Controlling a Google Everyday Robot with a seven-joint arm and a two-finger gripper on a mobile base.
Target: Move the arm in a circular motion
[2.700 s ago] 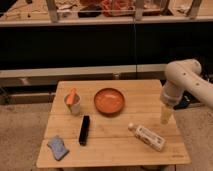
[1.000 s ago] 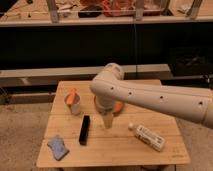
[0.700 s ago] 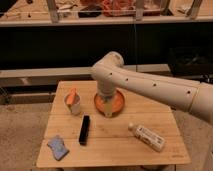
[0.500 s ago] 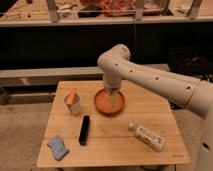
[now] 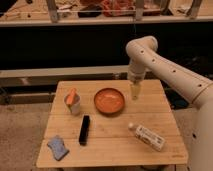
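The thick cream-white arm [image 5: 167, 67] comes in from the right edge, rises to a rounded joint at the upper middle, then drops down. Its slim pale yellowish tip, the gripper [image 5: 134, 93], hangs over the back right part of the wooden table [image 5: 112, 135], just right of the orange bowl [image 5: 109, 100]. It holds nothing that I can see.
On the table stand a cup with an orange item [image 5: 73, 101] at the left, a black bar [image 5: 84, 130] in the middle front, a blue sponge [image 5: 58, 147] at the front left and a white bottle lying on its side [image 5: 148, 136] at the front right. A dark shelf unit [image 5: 75, 45] stands behind.
The arm has swung from over the table's back middle toward the back right; its tip moved from over the bowl to the bowl's right side.
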